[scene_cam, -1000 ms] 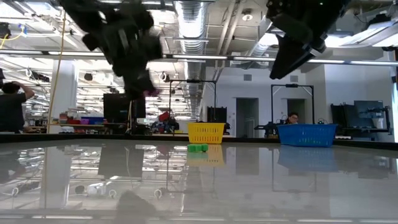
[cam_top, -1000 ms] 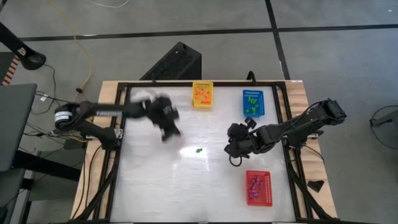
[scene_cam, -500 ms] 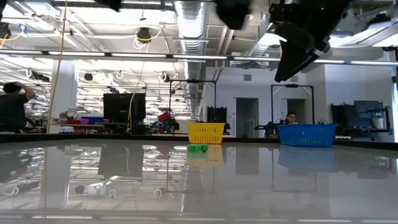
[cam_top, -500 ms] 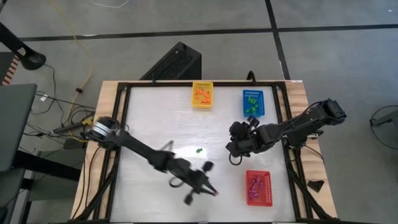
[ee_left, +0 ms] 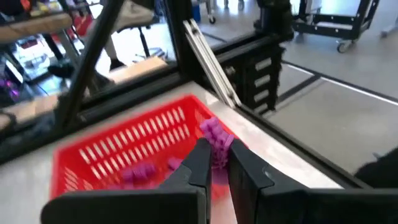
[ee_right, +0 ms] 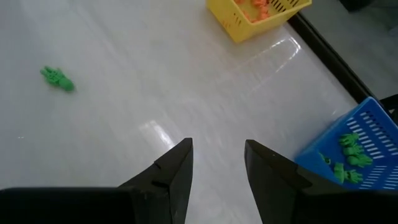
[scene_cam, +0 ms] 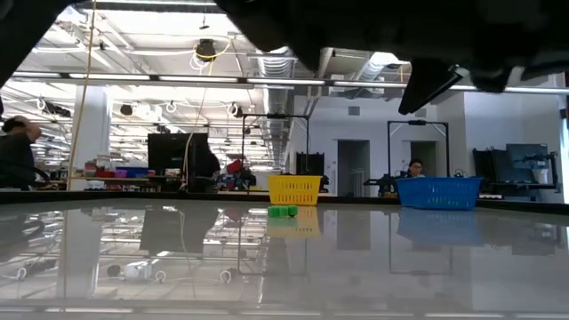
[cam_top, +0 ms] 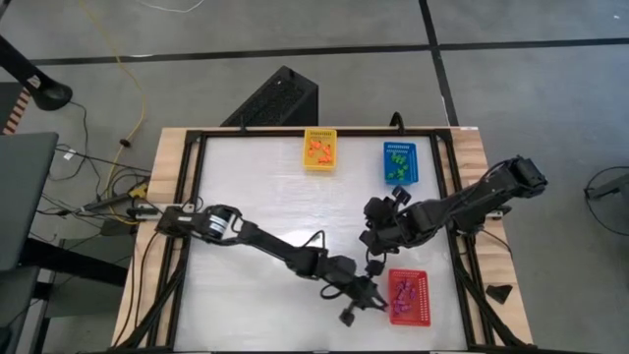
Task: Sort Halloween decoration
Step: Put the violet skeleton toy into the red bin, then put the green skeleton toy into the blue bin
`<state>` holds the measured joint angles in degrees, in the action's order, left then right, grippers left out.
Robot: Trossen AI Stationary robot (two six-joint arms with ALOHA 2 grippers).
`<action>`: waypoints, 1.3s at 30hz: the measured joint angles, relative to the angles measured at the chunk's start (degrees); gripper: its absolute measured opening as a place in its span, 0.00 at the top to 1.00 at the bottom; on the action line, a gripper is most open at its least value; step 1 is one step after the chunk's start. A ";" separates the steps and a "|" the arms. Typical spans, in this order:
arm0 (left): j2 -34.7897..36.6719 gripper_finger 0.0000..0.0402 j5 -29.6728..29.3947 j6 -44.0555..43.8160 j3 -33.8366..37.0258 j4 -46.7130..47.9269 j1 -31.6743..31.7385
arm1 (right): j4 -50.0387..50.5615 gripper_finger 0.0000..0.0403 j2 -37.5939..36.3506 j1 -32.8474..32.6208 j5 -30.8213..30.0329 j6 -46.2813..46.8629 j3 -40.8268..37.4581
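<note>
My left gripper point(cam_top: 376, 297) reaches across the table to the left rim of the red basket point(cam_top: 421, 313) and is shut on a purple trinket point(ee_left: 216, 138). More purple trinkets point(ee_left: 140, 173) lie inside that basket point(ee_left: 118, 146). My right gripper point(cam_top: 372, 236) hovers open above mid-table, right of centre, holding nothing point(ee_right: 217, 163). A green trinket point(ee_right: 57, 79) lies alone on the white tabletop point(scene_cam: 283, 212). Orange trinkets fill the yellow basket point(cam_top: 320, 150), and green ones lie in the blue basket point(cam_top: 399, 162). My left gripper pinches the purple trinket's lower part point(ee_left: 217, 157) between its two fingertips. The trinket's top sticks out past the tips. The fingers come nearly level from the table's left. The trinket is lifted clear of the table, at the red basket's edge.
The yellow basket point(ee_right: 258, 15) and blue basket point(ee_right: 354, 155) stand at the table's far edge, the red one near the right front. A black frame rail point(ee_left: 205, 56) runs along the table's edge behind the red basket. Bare tabletop lies to the left.
My left gripper has swept from the far left of the table across to the near right, rolling as it went, and now stands at the red basket. It has stayed shut.
</note>
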<state>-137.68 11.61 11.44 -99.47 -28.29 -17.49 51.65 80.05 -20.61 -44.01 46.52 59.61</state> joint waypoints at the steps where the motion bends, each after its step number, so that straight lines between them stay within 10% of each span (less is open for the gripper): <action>1: -0.77 0.96 -0.01 0.35 -1.65 0.36 0.29 | 0.32 0.57 0.00 -0.41 -0.01 0.03 0.00; 16: -2.30 0.93 0.01 4.89 -6.26 0.65 3.46 | 0.61 0.57 0.00 -0.87 -4.35 0.13 0.00; 30: -2.24 0.55 1.66 9.71 -6.24 1.03 3.63 | 0.19 0.57 0.00 2.06 -4.09 0.06 -0.02; 39: 4.08 0.46 0.58 13.25 -6.17 28.03 3.76 | 0.14 0.57 -0.10 1.44 -3.85 0.00 -0.02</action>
<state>-133.60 12.19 24.68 -105.64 -0.26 -13.73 51.78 79.95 -19.16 -47.86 46.52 59.59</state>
